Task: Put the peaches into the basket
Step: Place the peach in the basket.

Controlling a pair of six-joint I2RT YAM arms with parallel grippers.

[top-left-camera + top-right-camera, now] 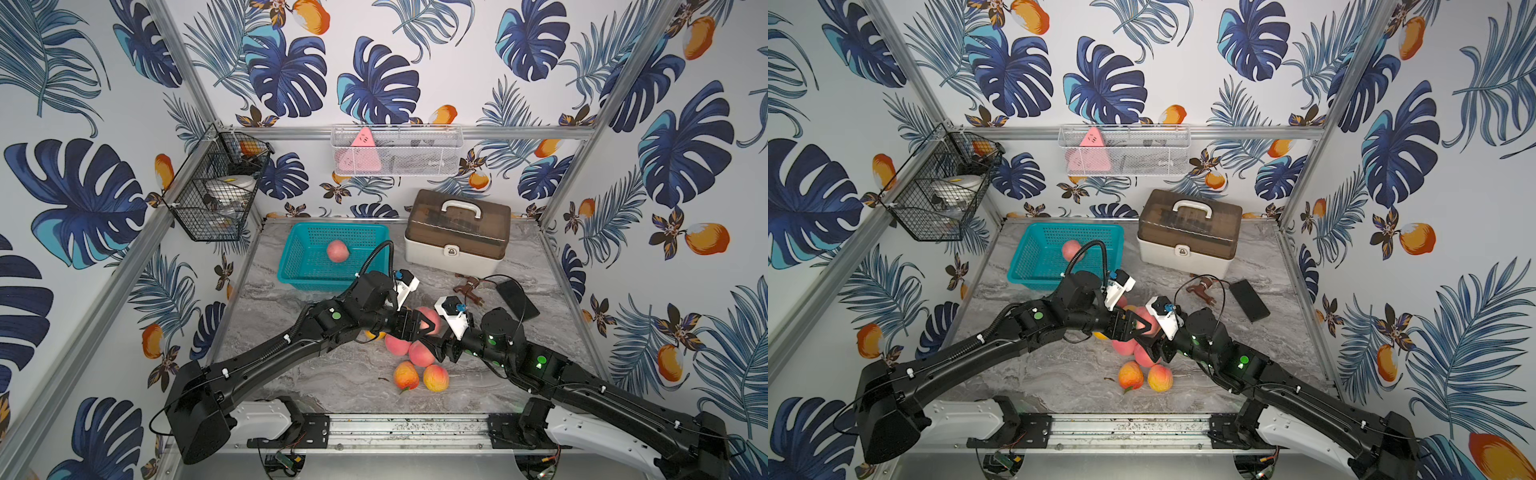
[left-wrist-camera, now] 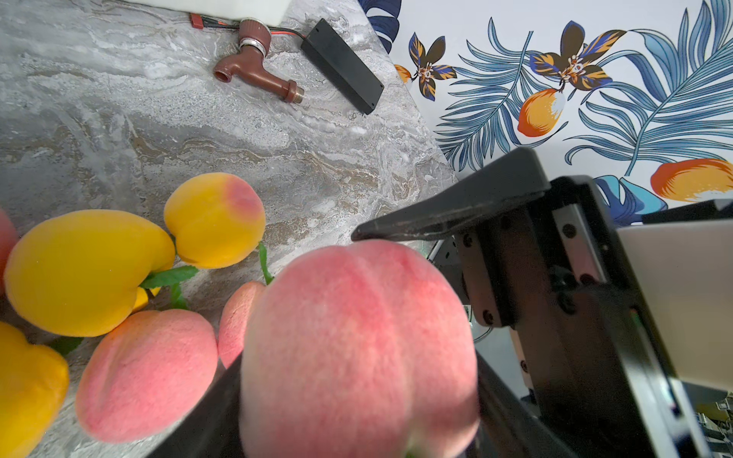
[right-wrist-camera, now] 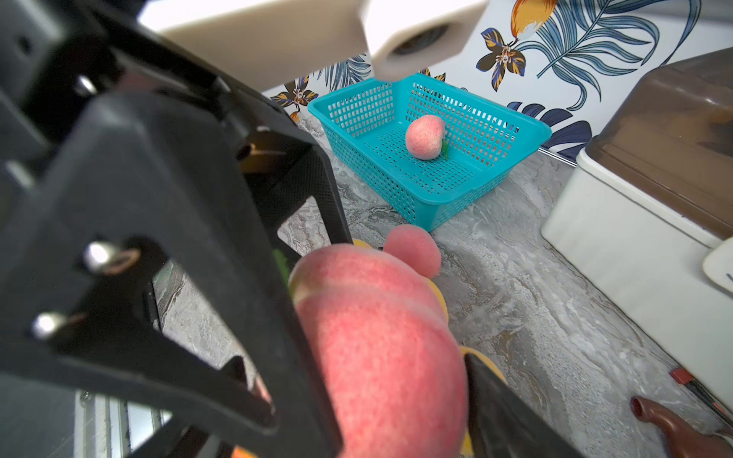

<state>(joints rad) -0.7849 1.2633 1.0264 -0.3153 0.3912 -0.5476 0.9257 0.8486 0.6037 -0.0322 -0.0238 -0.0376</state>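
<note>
Tropical leaf-and-fruit wallpaper (image 1: 374,83) covers the left, far and right walls, framed by aluminium rails (image 1: 519,132), around an evenly lit grey marbled tabletop (image 1: 332,374).

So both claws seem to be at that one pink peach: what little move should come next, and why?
Probably the right gripper should let go fully and back off. The left gripper looks closed around the pink peach, while a right finger rests against it. Once freed, the left arm could carry it to the teal basket, which holds one peach.
</note>
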